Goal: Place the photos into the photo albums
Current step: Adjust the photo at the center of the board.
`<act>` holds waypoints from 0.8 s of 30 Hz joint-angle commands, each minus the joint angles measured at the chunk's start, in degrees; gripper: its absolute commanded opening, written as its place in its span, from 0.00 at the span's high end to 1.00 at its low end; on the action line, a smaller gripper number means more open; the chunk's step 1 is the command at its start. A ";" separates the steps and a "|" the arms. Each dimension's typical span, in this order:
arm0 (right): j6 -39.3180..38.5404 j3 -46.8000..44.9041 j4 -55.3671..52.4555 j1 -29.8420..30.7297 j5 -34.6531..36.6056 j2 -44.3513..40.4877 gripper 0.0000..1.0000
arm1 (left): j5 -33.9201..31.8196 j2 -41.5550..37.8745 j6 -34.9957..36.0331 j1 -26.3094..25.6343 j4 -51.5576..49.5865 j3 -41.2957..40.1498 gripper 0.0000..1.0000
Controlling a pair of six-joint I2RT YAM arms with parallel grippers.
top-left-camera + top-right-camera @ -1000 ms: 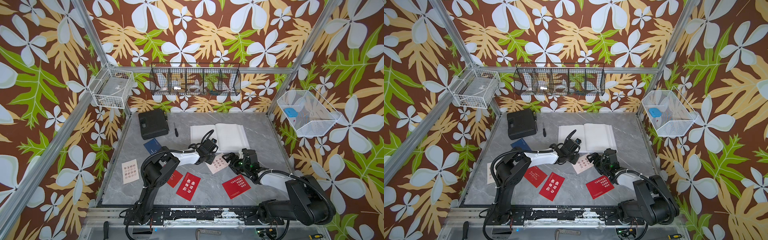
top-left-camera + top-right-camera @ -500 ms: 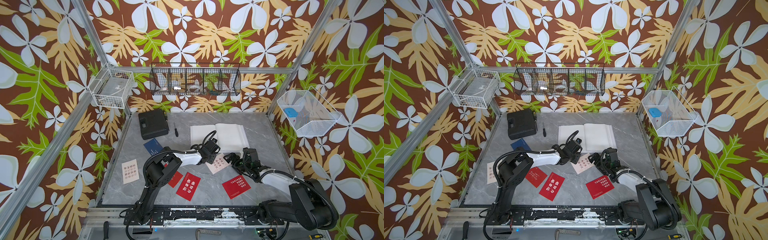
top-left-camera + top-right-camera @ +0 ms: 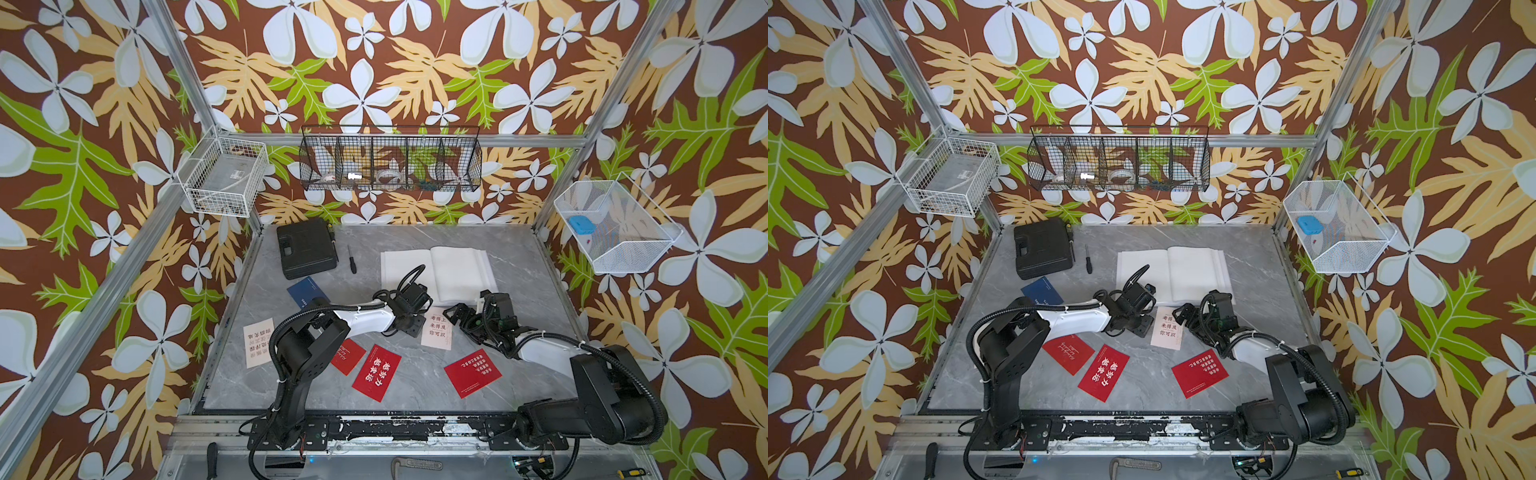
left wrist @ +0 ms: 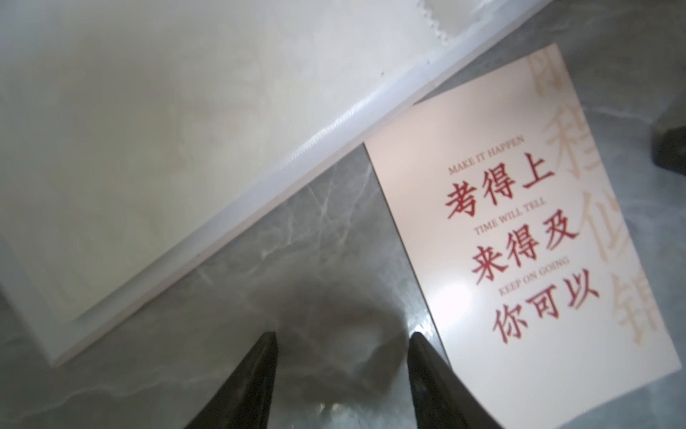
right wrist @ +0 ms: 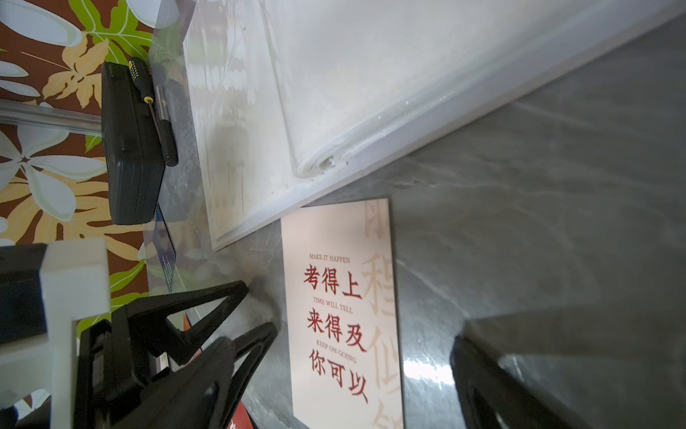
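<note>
The photo album [image 3: 436, 270] [image 3: 1177, 270] lies open, white pages up, at the back of the table. A cream photo [image 3: 436, 331] [image 3: 1167, 331] [image 4: 519, 241] [image 5: 341, 315] lies flat just in front of it. My left gripper [image 3: 415, 326] [image 4: 343, 336] is open and empty, with one fingertip at the card's left edge. My right gripper [image 3: 457, 316] [image 5: 339, 345] is open wide on the card's other side. A second cream photo [image 3: 258, 348], a navy one [image 3: 307, 291] and three red ones [image 3: 348, 356] [image 3: 376, 372] [image 3: 472, 373] lie spread on the table.
A black plastic case [image 3: 306, 248] and a small screwdriver [image 3: 352, 258] sit at the back left. Wire baskets hang on the left wall [image 3: 224, 178], back wall [image 3: 390, 164] and right wall [image 3: 611, 226]. The metal rail [image 3: 395, 428] runs along the table's front edge.
My left gripper's jaws have spread wider beside the cream photo. The photo has turned from slanted to nearly straight on the table, and the right gripper has barely shifted.
</note>
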 commanded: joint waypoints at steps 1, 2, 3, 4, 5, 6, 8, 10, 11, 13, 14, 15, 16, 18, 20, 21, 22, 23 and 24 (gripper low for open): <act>-1.78 0.31 -7.28 0.04 1.60 -0.41 0.06 | -1.72 -1.79 -1.33 0.12 -0.14 1.22 0.38; -2.26 0.53 -7.86 0.04 1.70 -0.62 0.06 | -1.29 -2.03 -1.46 0.11 0.03 1.67 0.38; -2.67 0.75 -8.38 0.04 1.71 -0.62 0.06 | -0.33 -2.19 -1.50 0.11 0.16 2.17 0.37; -2.95 0.92 -8.60 0.04 1.61 -0.71 0.06 | 0.75 -1.96 -1.60 0.11 0.07 2.62 0.37; -3.03 0.91 -8.56 0.04 1.32 -0.67 0.06 | 1.81 -1.74 -1.64 0.13 0.25 2.78 0.36; -3.13 0.88 -8.56 0.11 0.94 -0.54 0.06 | 3.03 -1.64 -1.64 0.03 0.92 2.47 0.35; -3.07 0.52 -8.01 0.30 0.32 -0.04 0.06 | 4.51 -1.09 -2.07 -0.07 1.99 1.83 0.35; -3.05 0.38 -7.48 0.50 -0.08 0.56 0.06 | 3.92 0.42 -2.11 -0.07 1.11 2.25 0.35; -2.97 0.34 -7.26 0.64 -0.15 0.79 0.07 | 3.74 0.93 -2.12 -0.07 1.30 2.10 0.35; -2.77 0.60 -6.81 0.91 -0.43 1.22 0.07 | 3.08 1.89 -2.33 -0.07 1.99 1.63 0.34; -2.85 0.84 -6.78 1.08 -0.56 1.41 0.07 | 2.72 2.51 -2.35 -0.07 1.83 1.70 0.35; -2.92 1.04 -6.80 1.36 -0.55 1.67 0.07 | 2.35 3.17 -2.35 -0.07 1.37 1.92 0.35; -2.97 1.21 -6.58 1.68 -0.70 1.85 0.07 | 2.25 3.68 -2.35 -0.07 1.31 1.90 0.35; -2.96 1.27 -6.18 2.14 -1.18 2.34 0.07 | 2.09 4.42 -2.06 -0.07 1.09 1.43 0.35; -3.10 1.41 -5.75 2.50 -1.58 2.72 0.07 | 1.42 5.27 -1.80 -0.07 0.54 0.97 0.35; -3.17 1.43 -5.58 2.50 -1.84 2.91 0.07 | 0.95 5.87 -1.69 -0.07 -0.20 1.04 0.35; -3.39 1.41 -5.52 2.50 -1.89 3.06 0.07 | 0.48 6.26 -1.42 -0.07 -0.66 0.99 0.36; -3.55 1.46 -5.57 2.50 -1.89 3.05 0.07 | 0.21 6.45 -1.38 -0.07 -0.81 0.78 0.36; -3.66 1.52 -5.48 2.50 -1.89 3.03 0.07 | -0.10 6.65 -1.29 -0.07 -0.90 0.51 0.37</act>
